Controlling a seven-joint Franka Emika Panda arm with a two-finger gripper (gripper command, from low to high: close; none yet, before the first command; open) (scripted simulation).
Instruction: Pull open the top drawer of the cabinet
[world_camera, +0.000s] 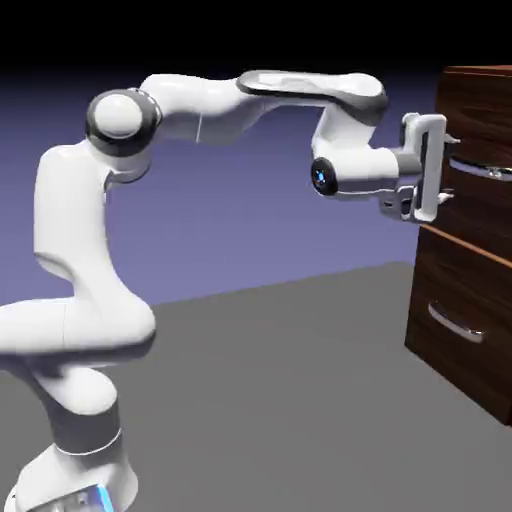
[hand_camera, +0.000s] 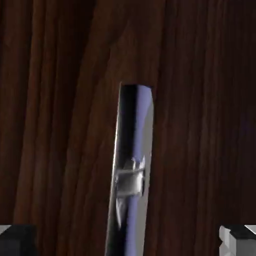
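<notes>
The cabinet stands at the exterior view's right, dark brown wood with a thin orange edge between its two drawers. The top drawer carries a slim silver handle. My gripper is right at this drawer's front, beside the handle's near end, with its fingers open one above the other. In the hand view the handle runs as a bright bar up the middle over the walnut drawer front. The gripper stands open, and both grey fingertips sit wide apart at the bottom corners, clear of the bar.
The lower drawer with its own silver handle sits right under the hand. The grey tabletop stretches between the robot's base and the cabinet.
</notes>
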